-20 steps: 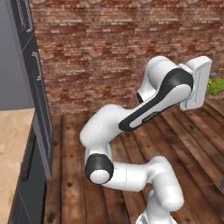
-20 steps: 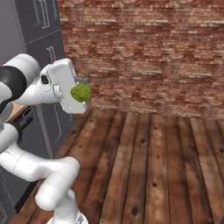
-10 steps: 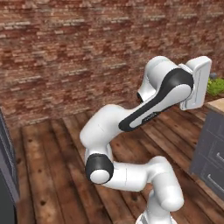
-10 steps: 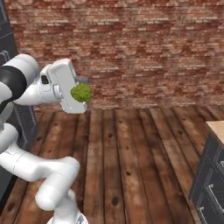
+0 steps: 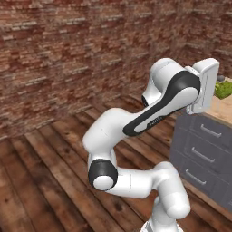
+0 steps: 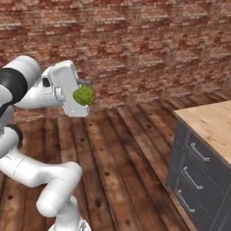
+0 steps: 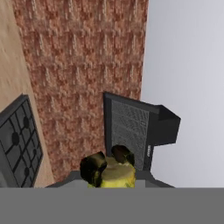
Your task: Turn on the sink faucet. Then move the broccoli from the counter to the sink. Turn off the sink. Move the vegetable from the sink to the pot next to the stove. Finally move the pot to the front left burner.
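My gripper [image 6: 85,95] is raised at chest height and shut on the broccoli [image 6: 83,95], a small green floret. From the left base the floret [image 5: 223,89] pokes out past the white hand at the right edge. In the hand view its pale yellow-green stem [image 7: 115,176] sits between my two dark fingertips [image 7: 92,169]. The tan wood counter [image 6: 208,122] over grey drawers stands to the right, and its corner [image 5: 225,108] lies just beyond the hand. The stove's black grated cooktop [image 7: 18,145] appears at the left of the hand view, rolled sideways.
A red brick wall [image 6: 135,49] runs across the back above a dark plank floor [image 6: 122,149]. Grey drawer fronts with bar handles [image 5: 201,154] face me at the right. A dark range hood [image 7: 140,127] hangs on the brick wall in the hand view.
The whole scene has swung sideways as the base turns: dark cabinets slid out on the left, and the counter with grey drawers came in at the right. The grip on the broccoli is unchanged.
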### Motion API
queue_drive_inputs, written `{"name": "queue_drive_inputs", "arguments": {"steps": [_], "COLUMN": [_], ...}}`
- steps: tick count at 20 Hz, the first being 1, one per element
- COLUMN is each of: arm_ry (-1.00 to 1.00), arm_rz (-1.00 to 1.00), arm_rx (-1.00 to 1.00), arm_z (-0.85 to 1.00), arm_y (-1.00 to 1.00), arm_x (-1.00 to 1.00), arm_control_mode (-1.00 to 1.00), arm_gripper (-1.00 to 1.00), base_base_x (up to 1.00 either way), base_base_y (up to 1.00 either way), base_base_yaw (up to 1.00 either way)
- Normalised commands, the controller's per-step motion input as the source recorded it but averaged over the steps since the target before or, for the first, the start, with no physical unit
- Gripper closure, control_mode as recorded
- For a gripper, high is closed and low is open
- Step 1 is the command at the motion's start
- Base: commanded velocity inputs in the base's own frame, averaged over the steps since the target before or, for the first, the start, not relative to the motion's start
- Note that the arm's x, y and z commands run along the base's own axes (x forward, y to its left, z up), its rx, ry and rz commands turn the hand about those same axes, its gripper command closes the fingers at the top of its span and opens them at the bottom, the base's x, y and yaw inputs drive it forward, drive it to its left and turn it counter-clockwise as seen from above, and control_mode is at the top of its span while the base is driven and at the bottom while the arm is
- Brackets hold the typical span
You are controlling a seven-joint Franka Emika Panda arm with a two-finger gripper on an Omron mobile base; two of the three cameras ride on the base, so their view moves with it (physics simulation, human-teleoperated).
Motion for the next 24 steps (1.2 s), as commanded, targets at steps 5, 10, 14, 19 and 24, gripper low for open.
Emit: {"name": "queue_drive_inputs", "arguments": {"steps": [5,10,14,19,24], "arm_ry": [0.00,0.00,0.00,0.00,0.00], "arm_rz": [0.00,0.00,0.00,0.00,0.00], "arm_rx": [0.00,0.00,0.00,0.00,0.00], "arm_z": [0.00,0.00,0.00,0.00,0.00], "arm_y": [0.00,0.00,0.00,0.00,0.00], "arm_x": [0.00,0.00,0.00,0.00,0.00], "arm_control_mode": [1.00,1.00,1.00,1.00,1.00], "arm_gripper": [1.00,1.00,1.00,1.00,1.00], "base_base_x": [0.00,0.00,0.00,0.00,0.00], "base_base_y": [-0.26,-0.27,-0.25,-0.27,-0.32], "base_base_yaw": [-0.39,-0.38,-0.37,-0.36,-0.34]}}
